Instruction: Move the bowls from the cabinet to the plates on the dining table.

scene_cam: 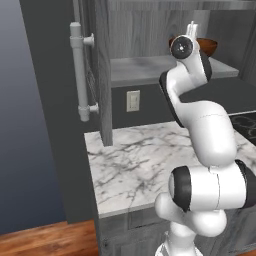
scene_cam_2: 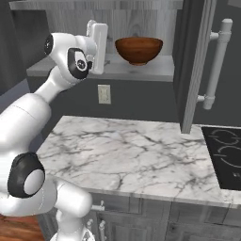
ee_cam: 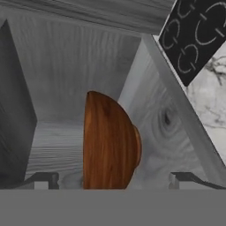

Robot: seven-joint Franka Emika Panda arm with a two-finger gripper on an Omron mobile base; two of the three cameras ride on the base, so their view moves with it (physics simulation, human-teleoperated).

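Reaching into cabinet (scene_cam_2: 197,56), gripper (ee_cam: 113,178) wide, short of wood bowl (scene_cam_2: 139,49); nothing gripped or delivered yet.

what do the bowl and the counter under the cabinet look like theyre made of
Bowl: looks like glossy reddish-brown wood, with faint grain streaks and a sheen. Counter: looks like polished white marble, going by its grey veins; since this is rendered, it could be imitation stone.
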